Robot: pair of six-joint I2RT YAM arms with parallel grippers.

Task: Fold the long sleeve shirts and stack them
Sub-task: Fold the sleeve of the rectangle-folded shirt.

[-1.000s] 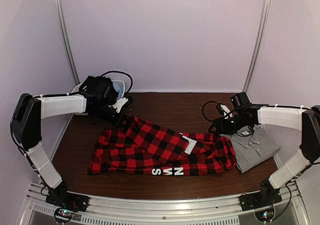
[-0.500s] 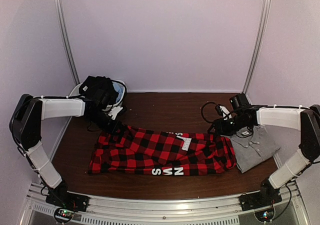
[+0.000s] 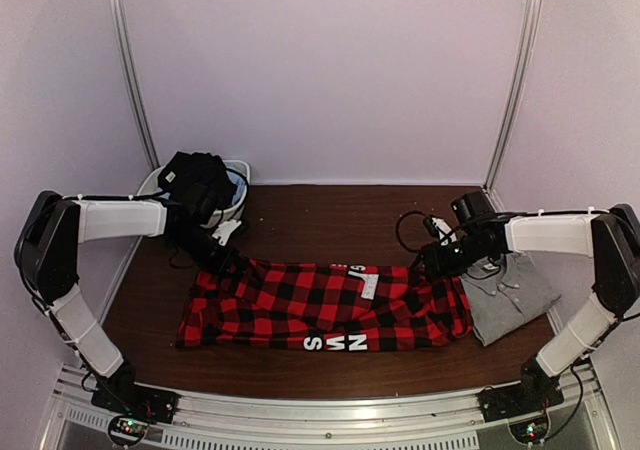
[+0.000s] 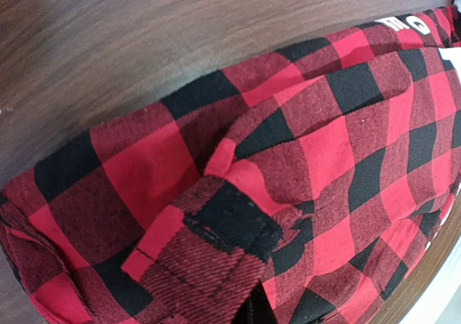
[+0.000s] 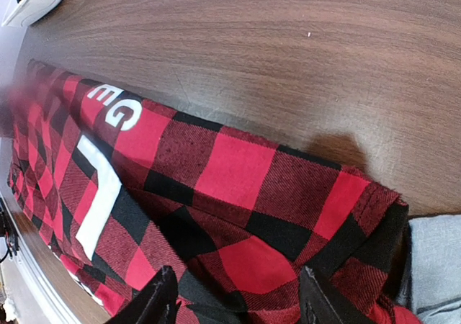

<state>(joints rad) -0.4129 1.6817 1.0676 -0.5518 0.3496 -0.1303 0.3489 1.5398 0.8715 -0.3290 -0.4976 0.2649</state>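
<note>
The red-and-black check shirt [image 3: 320, 305] lies folded into a long band across the near middle of the brown counter [image 3: 330, 215]. Its white label [image 3: 372, 286] faces up near the middle, and white lettering [image 3: 335, 343] runs along its near edge. At its right end sits the grey shirt [image 3: 515, 295], folded small with the collar up, and the two are touching.

The left tool [image 3: 222, 258] is down at the band's far left corner. Its own camera shows bunched flannel filling most of the view, and it is clenched on the flannel.

The right tool [image 5: 238, 277] hangs over the band's far right corner. Its fingers [image 5: 164, 295] are spread wide apart with flannel lying loose between them, released.

A white tub [image 3: 243, 170] stands at the back left, behind the left arm.
</note>
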